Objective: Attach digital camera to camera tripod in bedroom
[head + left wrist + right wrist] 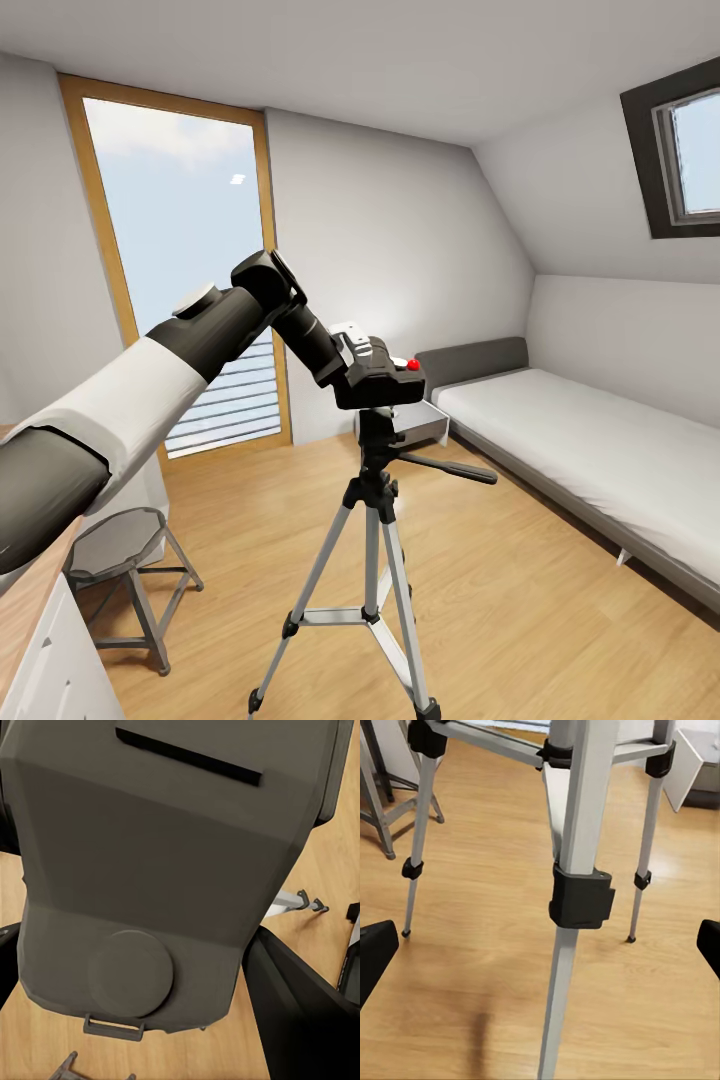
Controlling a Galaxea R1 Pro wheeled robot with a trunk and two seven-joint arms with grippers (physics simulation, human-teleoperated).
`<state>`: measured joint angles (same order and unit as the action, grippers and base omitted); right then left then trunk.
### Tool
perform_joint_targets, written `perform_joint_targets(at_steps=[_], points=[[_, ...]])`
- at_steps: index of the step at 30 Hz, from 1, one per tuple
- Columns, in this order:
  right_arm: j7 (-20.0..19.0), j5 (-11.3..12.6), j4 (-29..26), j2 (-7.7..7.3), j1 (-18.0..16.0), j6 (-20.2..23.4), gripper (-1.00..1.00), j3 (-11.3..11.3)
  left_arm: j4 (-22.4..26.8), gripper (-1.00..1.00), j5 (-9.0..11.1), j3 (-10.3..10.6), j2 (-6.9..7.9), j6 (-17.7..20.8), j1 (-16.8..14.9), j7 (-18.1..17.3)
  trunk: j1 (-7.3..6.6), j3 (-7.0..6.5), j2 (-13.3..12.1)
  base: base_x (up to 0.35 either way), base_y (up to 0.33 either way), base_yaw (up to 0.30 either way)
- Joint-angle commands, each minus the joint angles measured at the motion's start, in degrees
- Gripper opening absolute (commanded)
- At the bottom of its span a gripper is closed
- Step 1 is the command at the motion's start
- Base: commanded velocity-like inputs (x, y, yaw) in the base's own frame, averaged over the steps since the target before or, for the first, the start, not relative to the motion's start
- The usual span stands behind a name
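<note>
The left arm (pixel 120 400), white-sleeved and dark at the forearm, is being seen nearest in the head view, reaching forward to the left gripper (pixel 352 352). The digital camera (pixel 385 375), black with a red button on top, is being held at the gripper's tip and is sitting directly on the head of the camera tripod (pixel 372 500). The tripod's pan handle is being shown sticking out below the gripper, away from the arm, and its silver legs are spreading down onto the wood floor (pixel 520 620). Beyond the gripper, the grey bed (pixel 600 450) is lying along the wall of the bedroom (pixel 400 220); a metal stool (pixel 125 560) is standing beneath the arm.

In the left wrist view, the digital camera (pixel 157 862) is being pressed close against the lens, its dark body and a round disc showing, with a black finger (pixel 300 1012) on each side of it. The grip is closed on the camera.

In the right wrist view, the right gripper (pixel 544 949) is being held wide open, its fingertips (pixel 375 949) well apart. The tripod's leg (pixel 574 900) is standing between them, just ahead, untouched, with two further legs farther off.
</note>
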<state>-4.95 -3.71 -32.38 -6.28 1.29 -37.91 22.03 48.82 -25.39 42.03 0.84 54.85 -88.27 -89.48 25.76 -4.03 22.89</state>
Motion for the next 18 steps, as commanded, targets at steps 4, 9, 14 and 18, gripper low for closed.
perform_joint_targets(at_steps=[4,9,14,18], points=[[0.1,-0.4,-1.1,-0.09,0.0,0.0,1.00,0.0,0.1,-1.00,-0.5,0.1,0.03,0.6,0.0,-0.5,0.02,0.01,0.0,0.000,0.000,0.000],[0.1,-0.4,-3.8,-0.12,0.0,0.0,1.00,-0.2,0.1,-1.00,-0.5,0.1,0.04,0.6,0.0,-0.5,0.02,0.01,0.0,0.000,0.000,0.000],[0.1,-0.4,-8.1,-0.13,0.0,0.4,1.00,-0.2,0.1,-1.00,-0.5,0.1,-0.07,0.6,0.0,-0.5,0.02,0.01,0.0,0.000,0.000,0.000],[0.1,-0.3,-13.7,-0.13,0.0,2.8,1.00,-0.1,0.1,-1.00,-0.5,0.1,-0.40,0.6,0.0,-0.5,0.02,0.01,0.0,0.000,0.000,0.000]])
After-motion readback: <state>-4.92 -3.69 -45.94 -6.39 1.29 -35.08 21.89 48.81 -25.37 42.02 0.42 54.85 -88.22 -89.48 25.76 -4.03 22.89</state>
